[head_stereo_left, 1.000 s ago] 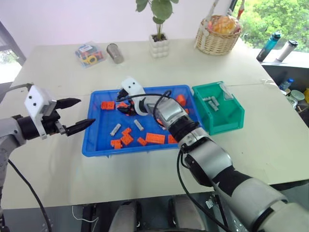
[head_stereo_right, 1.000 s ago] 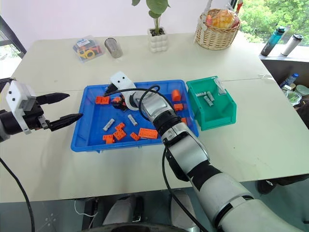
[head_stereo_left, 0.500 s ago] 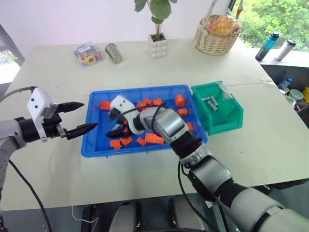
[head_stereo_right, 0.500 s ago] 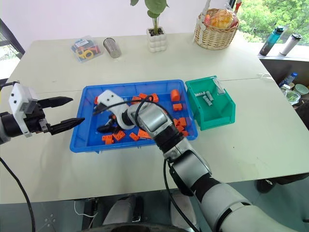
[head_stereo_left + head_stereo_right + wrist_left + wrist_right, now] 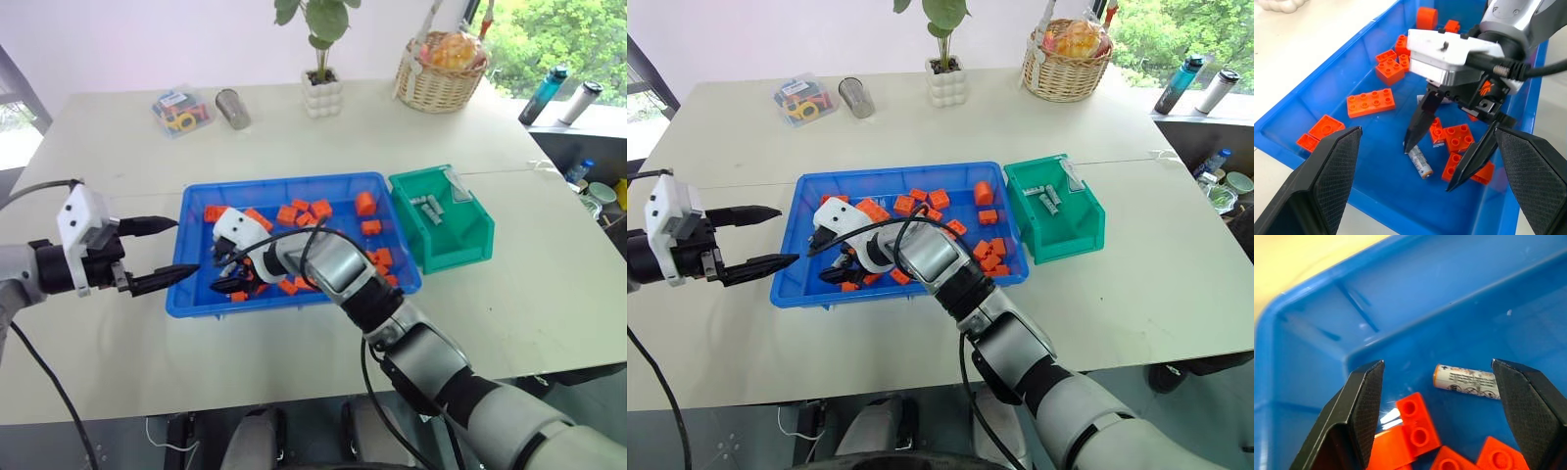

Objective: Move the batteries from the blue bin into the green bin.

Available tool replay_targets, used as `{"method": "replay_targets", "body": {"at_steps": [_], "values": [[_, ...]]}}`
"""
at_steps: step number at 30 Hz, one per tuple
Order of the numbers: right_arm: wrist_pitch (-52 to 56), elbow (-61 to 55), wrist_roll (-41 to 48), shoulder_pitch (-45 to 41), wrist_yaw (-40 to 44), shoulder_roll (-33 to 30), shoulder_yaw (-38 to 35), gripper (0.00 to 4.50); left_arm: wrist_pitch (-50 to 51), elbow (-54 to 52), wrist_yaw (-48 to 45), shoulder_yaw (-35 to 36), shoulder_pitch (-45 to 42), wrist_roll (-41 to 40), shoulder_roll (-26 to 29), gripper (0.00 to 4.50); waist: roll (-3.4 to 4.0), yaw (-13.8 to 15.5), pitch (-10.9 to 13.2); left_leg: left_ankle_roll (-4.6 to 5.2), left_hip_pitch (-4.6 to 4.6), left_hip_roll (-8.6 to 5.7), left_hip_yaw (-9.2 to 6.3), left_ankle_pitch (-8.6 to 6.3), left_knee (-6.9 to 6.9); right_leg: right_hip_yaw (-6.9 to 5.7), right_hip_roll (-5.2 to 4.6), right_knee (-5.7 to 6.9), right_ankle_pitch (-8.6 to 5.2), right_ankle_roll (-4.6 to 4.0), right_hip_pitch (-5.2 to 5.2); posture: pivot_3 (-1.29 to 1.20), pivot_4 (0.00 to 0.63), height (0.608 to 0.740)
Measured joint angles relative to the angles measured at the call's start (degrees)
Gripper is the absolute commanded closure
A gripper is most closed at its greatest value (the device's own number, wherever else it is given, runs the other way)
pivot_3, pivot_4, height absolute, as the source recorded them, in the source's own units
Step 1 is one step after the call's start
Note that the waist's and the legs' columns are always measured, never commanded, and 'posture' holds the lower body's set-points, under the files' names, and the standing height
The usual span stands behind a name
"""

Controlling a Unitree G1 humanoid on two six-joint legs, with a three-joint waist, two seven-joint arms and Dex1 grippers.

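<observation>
One slim grey-silver cylinder battery (image 5: 1418, 163) lies flat on the floor of the wide shallow bright-blue plastic tray (image 5: 294, 186), near its front-left corner, w/ orange toy bricks (image 5: 1371, 102) just beside it. At least 2 more batteries (image 5: 428, 206) already sit in the small deep green plastic bin (image 5: 468, 240), touching the tray's right end.

Step in hand, by my read: lining up a pick on that battery. R gripper (image 5: 1449, 164) reaches across inside the tray, fingers spread wide, nothing held; in the left wrist view one fingertip (image 5: 1409, 145) is just beside the battery's end, the other well off to its side. L gripper (image 5: 172, 252) hangs outside the tray's left rim, fingers apart, empty.

Next move prob needs: straddle the battery across its short axis, lower to the tray floor, close w/o catching the neighbouring bricks, lift, carry right over the tray to the green bin. Round body may roll if nudged by one tip first.
</observation>
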Motion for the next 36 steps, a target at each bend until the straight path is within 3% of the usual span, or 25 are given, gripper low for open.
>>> {"method": "replay_targets", "body": {"at_steps": [7, 14, 21, 36], "values": [[-4.38, 1.87, -0.98, -1.69, 1.69, -2.31, -0.31, 0.92, 0.52, 0.02, 0.01, 0.00, -0.14, 0.01, 0.00, 0.00, 0.00, 0.01, 0.00, 0.00, 0.00, -0.05, -0.14, 0.00, 0.03, 0.00, 0.00, -0.01, 0.00, 0.00, 0.05, 0.00, 0.150, 0.737], [-23.26, 10.65, -4.07, -9.50, 13.89, -5.42, 2.27, 0.92, 0.56, 0.19, 0.51, -0.16, -2.03, 0.05, -0.02, 0.00, 0.00, -0.36, 0.00, 0.00, 0.03, -0.05, -0.15, 0.00, 0.06, -0.01, 0.02, -0.05, 0.00, 0.00, 0.03, 0.00, 0.150, 0.737], [-37.54, 21.70, -6.49, -10.55, 22.14, -5.16, 2.49, 0.92, 0.84, -0.43, 0.72, -0.07, -1.49, 0.03, -0.04, 0.00, 0.01, -0.37, 0.01, -0.01, 0.03, -0.06, -0.25, 0.01, 0.09, -0.02, 0.02, -0.06, 0.00, 0.00, 0.03, 0.00, 0.150, 0.737], [-52.11, 38.70, -14.57, -14.31, 14.14, -1.21, 1.48, 0.92, 1.15, -2.17, 1.83, 0.71, -0.15, -0.96, -0.07, 0.00, 0.06, -0.33, 0.04, -0.09, 0.03, -0.23, -0.90, 0.05, 0.07, -0.02, 0.08, -0.07, 0.00, 0.00, 0.05, 0.00, 0.150, 0.737]]}}
